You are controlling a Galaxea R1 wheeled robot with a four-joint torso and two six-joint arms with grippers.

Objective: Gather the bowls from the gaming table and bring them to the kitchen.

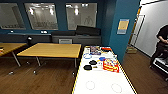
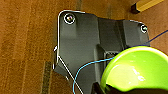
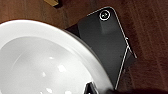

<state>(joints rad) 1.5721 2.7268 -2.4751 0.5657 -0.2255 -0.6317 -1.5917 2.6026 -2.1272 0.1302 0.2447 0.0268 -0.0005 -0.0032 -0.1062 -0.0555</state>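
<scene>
Bowls are what this task gathers. From the head view, two small black round bowls (image 1: 90, 64) and a blue one (image 1: 102, 58) sit at twelve o'clock on the long glossy white gaming table (image 1: 105, 83), just beside a flat red-and-yellow game box (image 1: 110, 65); a person (image 1: 161, 45) stands at three o'clock.

In the left wrist view, a bright lime-green bowl (image 2: 138, 71) hangs over brown wood floor (image 2: 27, 45), seemingly carried.

In the right wrist view, a glossy white bowl (image 3: 42, 62) looms likewise.

I judge collection is under way; carrying these away or reaching the rest calls for driving.

Both grippers' fingers are mostly hidden behind the cut-off bowls: I cannot tell their state.
</scene>
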